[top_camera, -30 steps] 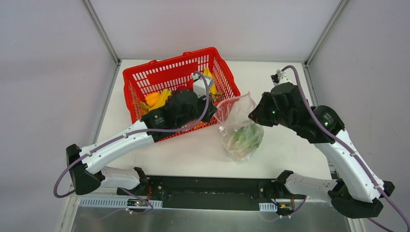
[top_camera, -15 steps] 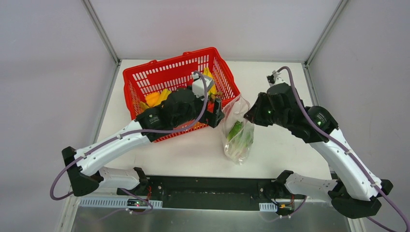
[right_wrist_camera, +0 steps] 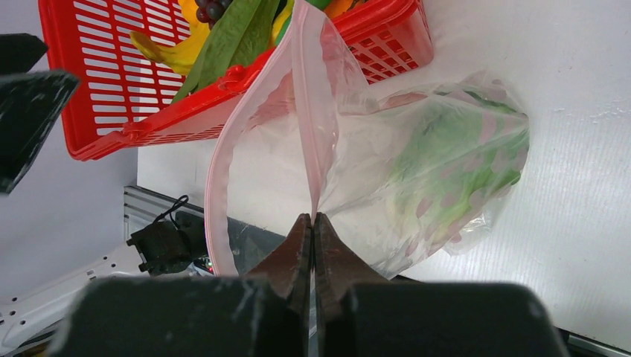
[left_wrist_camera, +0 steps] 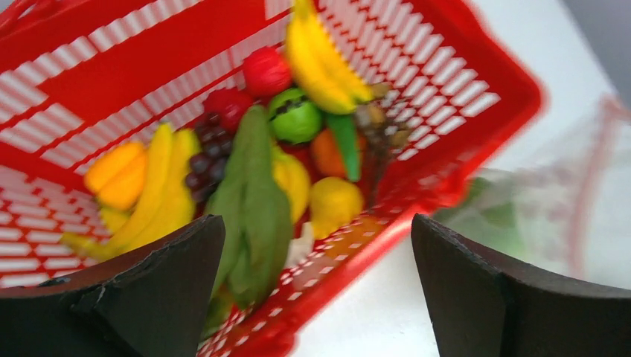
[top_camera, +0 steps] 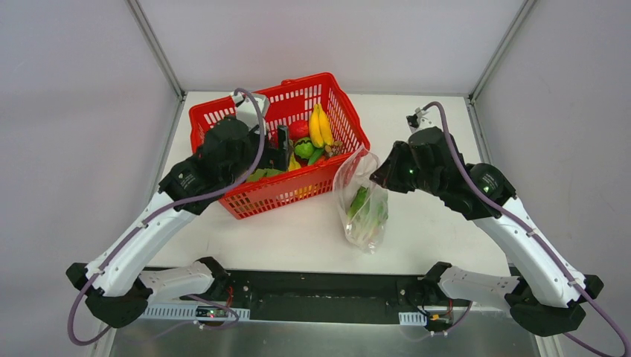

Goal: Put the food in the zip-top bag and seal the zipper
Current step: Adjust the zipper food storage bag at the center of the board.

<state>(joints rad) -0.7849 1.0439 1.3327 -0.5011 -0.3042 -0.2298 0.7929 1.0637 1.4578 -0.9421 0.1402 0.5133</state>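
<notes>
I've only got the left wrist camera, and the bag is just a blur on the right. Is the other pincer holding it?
Observer: Yes, the right pincer is shut on the zip-top bag, pinching one side of its pink zipper.
Operator: Is the mouth open?
Observer: Yes, the other lip bows away, leaving a gap.
Operator: Anything inside?
Observer: Green lettuce, down at the bottom.

The left gripper (left_wrist_camera: 316, 223) hangs with its jaws wide apart and nothing between them, over the near edge of the red basket (left_wrist_camera: 513, 97). Inside, yellow bananas (left_wrist_camera: 320, 59) lie toward the far corner, and purple grapes (left_wrist_camera: 205, 160) and a long green vegetable (left_wrist_camera: 253, 201) sit mid-basket. The blurred zip-top bag (left_wrist_camera: 551, 201) hangs over the white counter (left_wrist_camera: 372, 320) just beside the basket's right edge.
</notes>
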